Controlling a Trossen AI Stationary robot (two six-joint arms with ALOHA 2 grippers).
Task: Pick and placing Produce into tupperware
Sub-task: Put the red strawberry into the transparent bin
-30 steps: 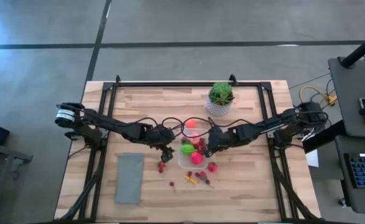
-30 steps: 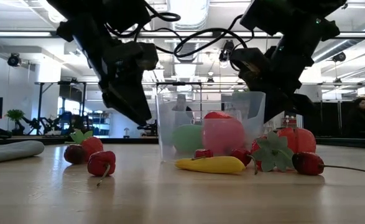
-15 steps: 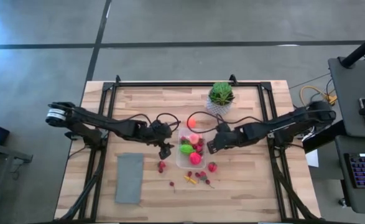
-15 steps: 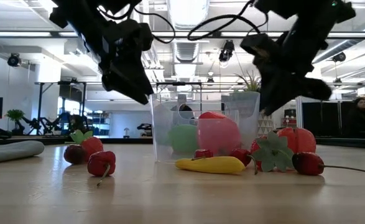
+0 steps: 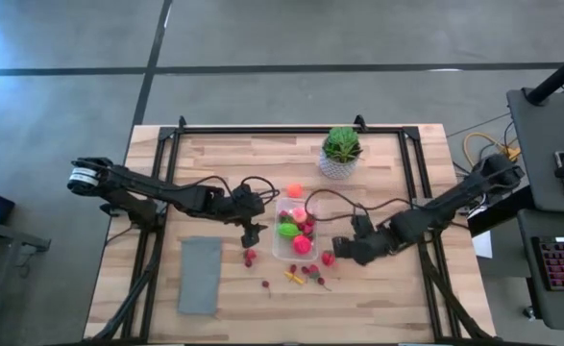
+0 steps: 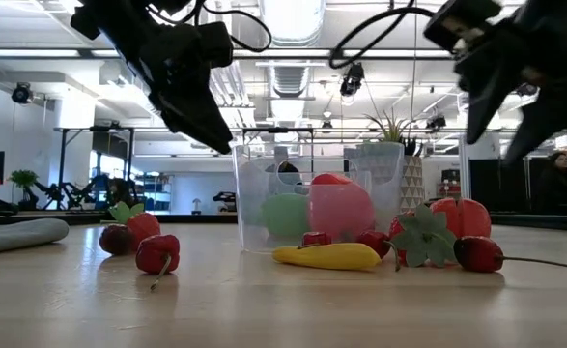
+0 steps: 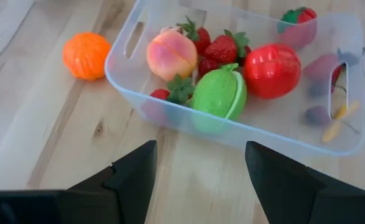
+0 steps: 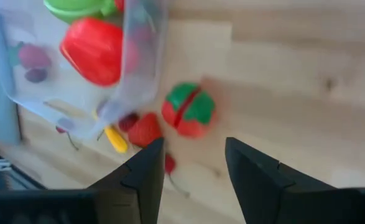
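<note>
Dark fingers of the right gripper [image 5: 344, 253] gaping empty, hovering at 3 o'clock of a red tomato [image 5: 328, 258] outside the clear tupperware [image 5: 283, 252]. Left gripper [image 5: 251, 234] standing parted, empty, at the tub's 9 o'clock. Holding green, pink and red produce [image 7: 221, 93] inside; orange ball [image 5: 294, 191] lying at 12 o'clock.

Bright, even overhead light fills the scene; ceiling lamps [image 6: 288, 14] glare, and the right wrist view blurs.
</note>
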